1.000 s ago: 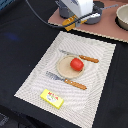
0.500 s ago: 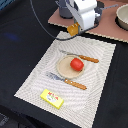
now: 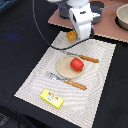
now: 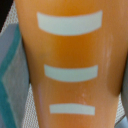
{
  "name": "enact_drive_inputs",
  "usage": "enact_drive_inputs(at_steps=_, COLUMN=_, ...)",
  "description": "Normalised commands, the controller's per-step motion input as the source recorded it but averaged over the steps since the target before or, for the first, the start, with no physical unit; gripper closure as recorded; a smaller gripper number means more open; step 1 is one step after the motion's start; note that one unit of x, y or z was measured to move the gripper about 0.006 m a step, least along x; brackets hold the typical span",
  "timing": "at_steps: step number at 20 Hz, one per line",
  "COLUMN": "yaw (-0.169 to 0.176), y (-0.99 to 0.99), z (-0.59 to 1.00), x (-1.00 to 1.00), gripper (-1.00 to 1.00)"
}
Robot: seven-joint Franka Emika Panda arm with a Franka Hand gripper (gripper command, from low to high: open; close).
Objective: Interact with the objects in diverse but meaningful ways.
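- One striped placemat (image 3: pixel 35 82) is the largest thing, spread on the dark table (image 3: pixel 15 35); most things below sit on or above it.
- Next in size, the white gripper (image 3: pixel 79 36) hangs over the mat's far edge. Its jaws appear clamped on the orange bread loaf (image 3: pixel 72 35), which peeks out beside it; the wrist view is filled by that loaf (image 4: pixel 67 65) with its pale stripes, so a firm hold seems likely.
- A beige plate (image 3: pixel 65 70) lies mid-mat, with the red tomato (image 3: pixel 76 64) resting on it.
- Two orange-handled cutlery pieces flank the plate: a knife (image 3: pixel 82 57) on the far side and a fork (image 3: pixel 67 81) on the near side, both lying flat just beside the rim.
- A yellow packet (image 3: pixel 52 98) lies near the mat's front edge, well apart from the plate.
- A pot (image 3: pixel 122 17) is partly cut off at the exterior view's right, on a brown board (image 3: pixel 107 30).
- Progress, as a judgement: the place setting looks laid out and the loaf is picked up; setting it down somewhere sensible, perhaps beside the plate, remains.
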Motion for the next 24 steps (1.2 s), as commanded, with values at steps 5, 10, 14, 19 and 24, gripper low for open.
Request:
enact_drive_inputs(at_steps=5, yaw=-0.016, y=0.03, z=0.07, x=0.34, gripper=-1.00)
enact_drive_inputs(at_steps=10, yaw=-0.026, y=0.09, z=0.30, x=0.46, gripper=-1.00)
enact_drive_inputs(at_steps=14, yaw=-0.064, y=0.04, z=0.69, x=0.58, gripper=-1.00)
enact_drive_inputs(at_steps=19, yaw=-0.152, y=-0.18, z=0.74, x=0.55, gripper=-1.00)
enact_drive_inputs(at_steps=24, yaw=-0.166, y=-0.12, z=0.71, x=0.58, gripper=-1.00)
